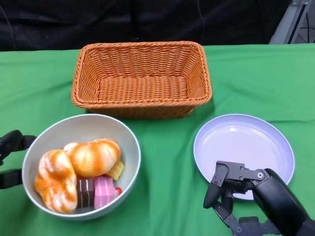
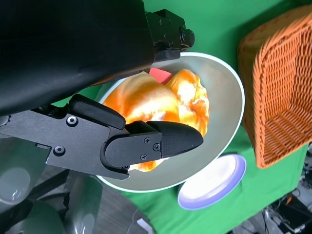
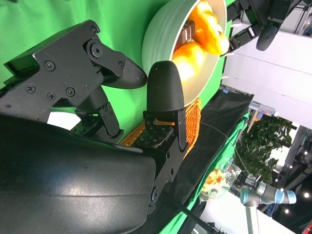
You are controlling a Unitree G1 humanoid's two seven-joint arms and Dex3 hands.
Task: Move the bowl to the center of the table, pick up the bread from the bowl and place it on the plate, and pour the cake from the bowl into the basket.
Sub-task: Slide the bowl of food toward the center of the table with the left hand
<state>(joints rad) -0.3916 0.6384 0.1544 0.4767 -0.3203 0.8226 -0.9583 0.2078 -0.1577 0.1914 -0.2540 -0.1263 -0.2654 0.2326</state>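
A pale grey bowl (image 1: 129, 142) stands at the table's near left. It holds two glazed orange breads (image 1: 93, 156) (image 1: 55, 179) and small cake pieces: a brown one (image 1: 84, 191), a pink one (image 1: 103, 191) and a yellow one (image 1: 116, 170). My left hand (image 1: 12, 142) is at the bowl's left rim with its fingers (image 2: 161, 141) spread outside that rim; I cannot tell whether they touch it. A white plate (image 1: 246, 142) lies at the near right. Over its near edge hovers my right hand (image 1: 241, 189), fingers (image 3: 165, 87) closed and holding nothing.
An orange wicker basket (image 1: 142, 46) with nothing in it stands at the back centre, behind the bowl and the plate. Green cloth (image 1: 167, 167) covers the table, and a strip of it lies bare between bowl and plate.
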